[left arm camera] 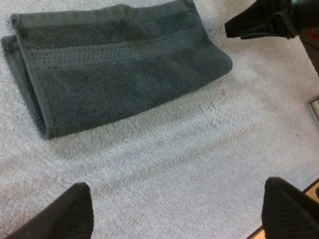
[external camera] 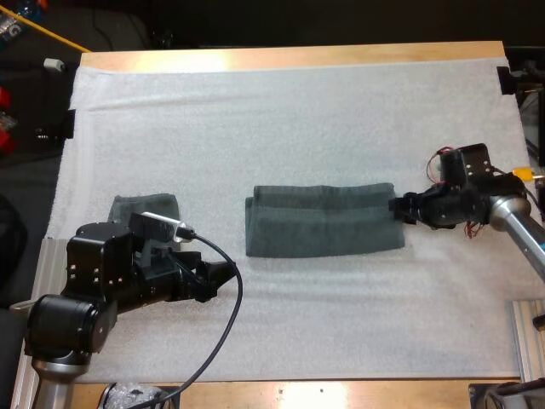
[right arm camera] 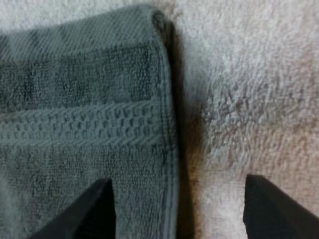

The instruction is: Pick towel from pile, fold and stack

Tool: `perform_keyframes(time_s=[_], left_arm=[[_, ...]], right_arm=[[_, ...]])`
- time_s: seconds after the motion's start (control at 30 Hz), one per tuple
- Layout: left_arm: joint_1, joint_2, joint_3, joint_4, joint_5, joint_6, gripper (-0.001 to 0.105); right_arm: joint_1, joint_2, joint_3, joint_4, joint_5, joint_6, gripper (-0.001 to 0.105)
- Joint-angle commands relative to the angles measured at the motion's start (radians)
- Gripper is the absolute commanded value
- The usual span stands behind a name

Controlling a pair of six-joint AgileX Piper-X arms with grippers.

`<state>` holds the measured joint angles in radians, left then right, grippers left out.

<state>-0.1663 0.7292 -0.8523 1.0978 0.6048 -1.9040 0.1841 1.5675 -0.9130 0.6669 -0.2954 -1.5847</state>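
Wooden table point(external camera: 289, 56) with white mat point(external camera: 298, 119), read from left to right. At the far left a second towel point(external camera: 146, 205), dark grey-green, lies on the mat and is partly hidden behind the left arm; whether it is folded or crumpled cannot be told. Just beside it, the left tool point(external camera: 228, 279) hangs high over bare mat with its fingers point(left arm camera: 75, 214) spread wide, holding nothing and well clear of any cloth. At the middle of the mat lies the folded towel point(external camera: 324, 220), a long flat band with its doubled edge toward the left arm and a woven stripe running along its length. At the towel's right end sits the right tool point(external camera: 398, 209), its fingers point(right arm camera: 92, 209) set apart: one lies over the cloth, the other over the mat, with the towel's hemmed edge between them; nothing is gripped.
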Motion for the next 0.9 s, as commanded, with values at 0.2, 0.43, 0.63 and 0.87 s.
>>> perform_keyframes(time_s=[0.2,0.43,0.63,0.87], left_arm=[[-0.005,-0.005,-0.007,-0.001,-0.011,0.003,0.068],[-0.005,-0.005,-0.007,0.005,-0.011,0.003,0.068],[-0.005,-0.005,-0.007,0.005,-0.011,0.003,0.068],[-0.005,-0.005,-0.007,0.005,-0.011,0.003,0.068]], right_arm=[[-0.021,0.108,-0.008,-0.119,-0.203,0.068,0.055],[-0.021,0.195,-0.008,-0.168,-0.297,0.153,0.055],[-0.021,0.207,-0.006,-0.155,-0.323,0.153,0.052],[-0.021,0.204,-0.006,-0.125,-0.323,0.153,0.015]])
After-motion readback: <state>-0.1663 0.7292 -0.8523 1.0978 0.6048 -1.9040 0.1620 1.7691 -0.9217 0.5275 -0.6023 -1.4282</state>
